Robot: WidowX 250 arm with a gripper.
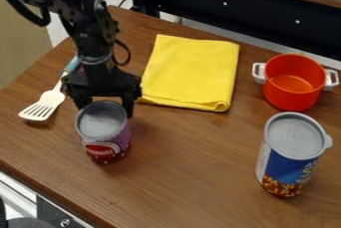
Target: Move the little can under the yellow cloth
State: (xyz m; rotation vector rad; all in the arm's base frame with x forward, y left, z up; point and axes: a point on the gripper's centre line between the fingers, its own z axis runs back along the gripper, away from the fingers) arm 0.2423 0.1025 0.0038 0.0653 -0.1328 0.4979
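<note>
The little can (108,140), purple and red with a grey top, stands upright on the left half of the table. My gripper (104,103) is low at the can's back edge, pointing down, its fingers spread apart about as wide as the can. One finger is by the rear left of the rim and the other is along its right side; whether they touch it I cannot tell. Behind and to the right, the folded yellow cloth (192,71) lies flat on the table.
A white slotted spatula (43,105) lies left of the gripper. An orange pot (293,82) with white handles stands at the right, with a taller blue can (291,160) in front of it. The wooden table (180,187) has its front edge at lower left.
</note>
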